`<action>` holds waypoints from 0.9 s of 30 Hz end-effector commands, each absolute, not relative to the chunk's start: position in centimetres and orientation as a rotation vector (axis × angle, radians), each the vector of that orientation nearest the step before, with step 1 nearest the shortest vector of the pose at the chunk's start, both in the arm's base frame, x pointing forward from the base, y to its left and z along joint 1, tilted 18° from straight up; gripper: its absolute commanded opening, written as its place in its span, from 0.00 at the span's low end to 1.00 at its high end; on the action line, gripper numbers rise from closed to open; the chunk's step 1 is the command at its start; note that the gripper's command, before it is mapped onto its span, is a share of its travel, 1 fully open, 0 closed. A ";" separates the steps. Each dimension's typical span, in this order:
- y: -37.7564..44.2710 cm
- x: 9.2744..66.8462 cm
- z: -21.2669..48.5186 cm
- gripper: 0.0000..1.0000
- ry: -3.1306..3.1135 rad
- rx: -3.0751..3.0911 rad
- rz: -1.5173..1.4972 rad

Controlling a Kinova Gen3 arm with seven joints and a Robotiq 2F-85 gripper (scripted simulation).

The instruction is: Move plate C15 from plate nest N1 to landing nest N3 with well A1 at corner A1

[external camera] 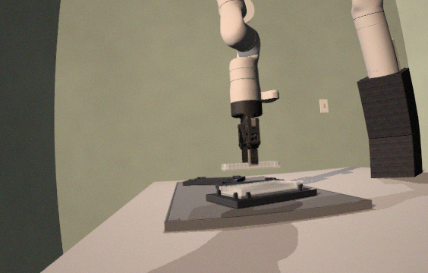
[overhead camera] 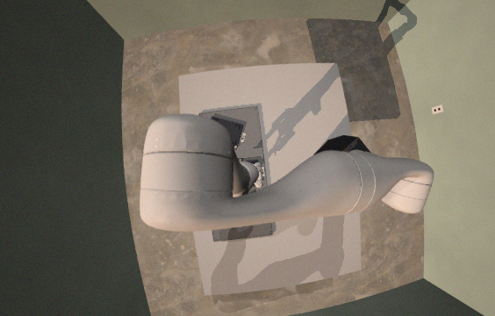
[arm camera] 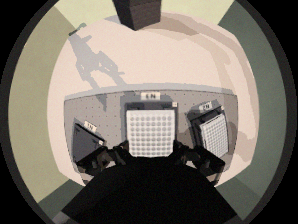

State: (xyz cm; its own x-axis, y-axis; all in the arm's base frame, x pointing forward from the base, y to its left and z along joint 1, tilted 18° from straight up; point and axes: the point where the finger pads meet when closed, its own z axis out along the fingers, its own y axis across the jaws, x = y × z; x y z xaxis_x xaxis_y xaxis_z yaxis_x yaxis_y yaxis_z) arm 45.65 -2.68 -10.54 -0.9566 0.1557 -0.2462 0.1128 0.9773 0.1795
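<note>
White plate C15 [external camera: 237, 165]: up in the air, well above the grey deck [external camera: 184, 216] on the table [external camera: 350, 246], level as far as the exterior view shows, touching no nest.
Gripper [external camera: 250, 159]: pointing straight down and clamped on plate C15, with the fingers standing wide across its short width and roughly midway along its length.
Plate C51 [external camera: 263, 186]: seated inside the locators of its dark nest N2 [external camera: 275, 198] at the near end of the deck, well apart from the carried plate.
Empty nest [external camera: 206, 180]: a flat dark frame at the far end of the deck, with nothing in it. The wrist view shows it to one side of the held plate and C51 to the other.
Nest labels: upside down in the wrist view but legible, so I can tell that the empty frame is N1 and not N3.
Key relation: the plate hangs directly under the wrist, and its long axis runs at an angle to C51's. The nests lie side by side, and the landing nest is the middle one, beneath the plate, reached by lowering.
A1 corner: the markings on the plate are not legible here. Whether a half turn is needed cannot be judged.
Step in hand: probably carrying at height.
Next move needs: centring over the locators and a slow, level descent until the plate rests, and only then release.
Risk: letting go high would drop the plate, and drifting toward N2 could disturb C51.
</note>
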 end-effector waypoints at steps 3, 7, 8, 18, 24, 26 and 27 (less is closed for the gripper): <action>-2.5 45.5 -11.2 0.00 2.867 0.200 0.242; -2.5 45.5 -11.2 0.00 2.867 0.200 0.242; -2.5 45.5 -11.2 0.00 2.867 0.200 0.242; -2.5 45.6 -11.2 0.00 2.867 0.200 0.242; -2.5 45.6 -11.2 0.00 2.867 0.200 0.242; -2.5 45.7 -11.4 0.00 2.867 0.200 0.242; -2.5 45.7 -11.5 0.00 2.867 0.200 0.242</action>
